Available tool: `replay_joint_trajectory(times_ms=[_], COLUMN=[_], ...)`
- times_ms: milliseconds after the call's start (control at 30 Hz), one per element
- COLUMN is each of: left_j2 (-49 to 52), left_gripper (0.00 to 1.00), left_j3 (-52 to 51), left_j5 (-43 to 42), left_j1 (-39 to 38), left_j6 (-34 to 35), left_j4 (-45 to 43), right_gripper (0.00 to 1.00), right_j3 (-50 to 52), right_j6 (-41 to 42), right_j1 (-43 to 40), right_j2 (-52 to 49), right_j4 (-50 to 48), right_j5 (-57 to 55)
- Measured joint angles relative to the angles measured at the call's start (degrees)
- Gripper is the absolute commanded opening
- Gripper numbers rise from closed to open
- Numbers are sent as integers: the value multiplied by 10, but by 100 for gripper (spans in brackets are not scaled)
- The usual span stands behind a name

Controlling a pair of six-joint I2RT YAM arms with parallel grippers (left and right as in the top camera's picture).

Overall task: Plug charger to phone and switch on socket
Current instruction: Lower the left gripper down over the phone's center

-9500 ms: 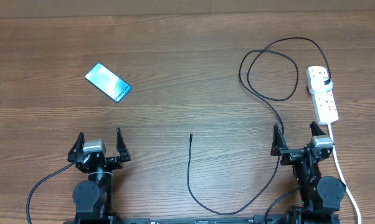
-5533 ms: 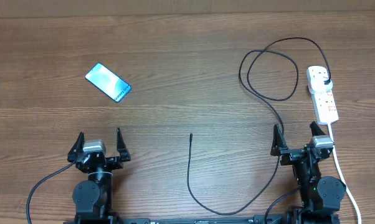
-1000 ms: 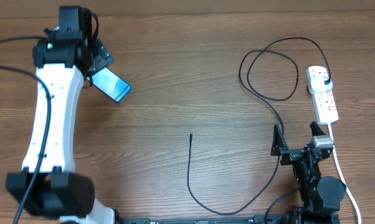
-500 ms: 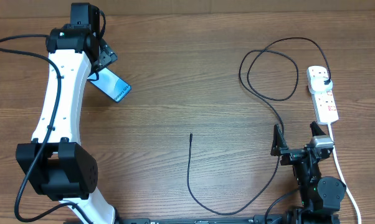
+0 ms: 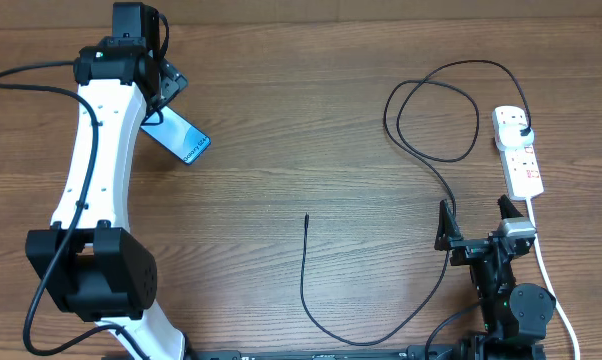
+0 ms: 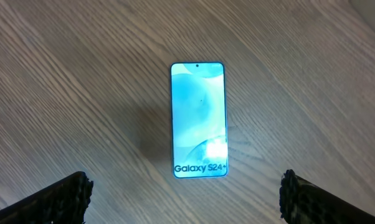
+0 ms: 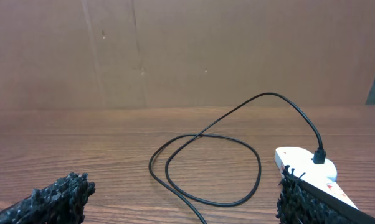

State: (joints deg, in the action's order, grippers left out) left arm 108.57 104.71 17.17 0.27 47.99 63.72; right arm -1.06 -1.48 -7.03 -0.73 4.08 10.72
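The phone (image 5: 174, 134) lies flat, screen up, in the upper left of the overhead frame, turned on a diagonal. The left gripper (image 5: 162, 100) hangs over its upper end with the jaws wide apart, holding nothing. In the left wrist view the phone (image 6: 199, 119) sits centred between the two fingers, untouched.

The phone looks stiff, thin and glossy, so probably slippery, with fragile glass. I would take it by the two long edges.

The charger (image 5: 303, 270) is a light, limp cable. Its plug sits in the socket (image 5: 518, 150) at the right edge, and its tip lies free in the lower middle, well apart from the phone. It is best held close to the tip.

The right gripper (image 5: 475, 225), lower right, is also fully open and empty.

The table (image 5: 281, 120) is brown wood grain. A plain brown board stands behind it.
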Motion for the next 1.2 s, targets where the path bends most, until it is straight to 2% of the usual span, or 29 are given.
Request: replay_joint_trajectory(times_ms=[400, 733, 1200], left_j2=[124, 235, 254], left_gripper=[100, 100, 100], left_j3=[28, 228, 247], left_j5=[-28, -35, -32], left_j1=[10, 10, 10], left_j6=[46, 46, 46], left_j4=[25, 146, 160], right_gripper=[100, 100, 100], right_j3=[0, 0, 0], right_j6=[0, 0, 0], right_j1=[0, 0, 0], right_j2=[0, 0, 0], right_j4=[0, 0, 0], right_j5=[0, 0, 0])
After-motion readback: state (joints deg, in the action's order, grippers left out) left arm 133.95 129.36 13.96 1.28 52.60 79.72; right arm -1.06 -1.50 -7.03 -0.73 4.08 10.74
